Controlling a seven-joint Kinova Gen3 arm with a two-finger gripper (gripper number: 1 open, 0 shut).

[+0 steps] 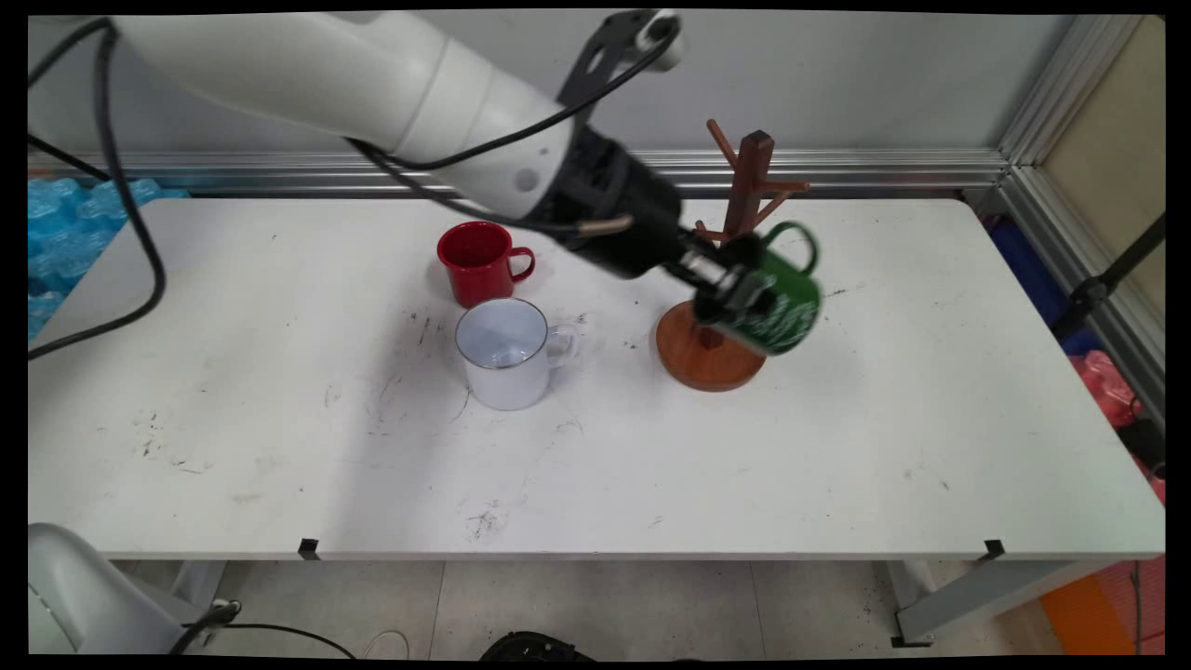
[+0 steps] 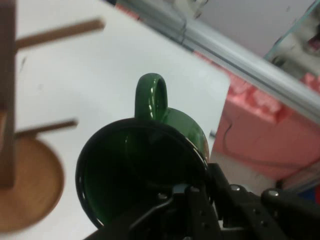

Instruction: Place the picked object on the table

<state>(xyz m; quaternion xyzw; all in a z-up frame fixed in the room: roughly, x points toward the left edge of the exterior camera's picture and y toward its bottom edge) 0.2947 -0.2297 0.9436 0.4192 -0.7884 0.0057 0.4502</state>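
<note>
My gripper (image 1: pixel 735 293) is shut on the rim of a green mug (image 1: pixel 780 296) and holds it tilted in the air, just right of the wooden mug tree (image 1: pixel 744 191). The mug's handle (image 1: pixel 798 233) points up and away, near the tree's right-hand pegs. In the hand view the green mug (image 2: pixel 142 170) shows its open mouth, with its handle (image 2: pixel 151 97) at the top. The tree's post (image 2: pixel 7 90) and two pegs stand at the left, its round base (image 2: pixel 30 187) below. No mug hangs on the tree.
A red mug (image 1: pixel 476 261) and a white enamel mug (image 1: pixel 507 352) stand upright on the white table (image 1: pixel 279 447), left of the tree's round base (image 1: pixel 700 355). Blue packing lies past the table's left end, pink and red items past its right end.
</note>
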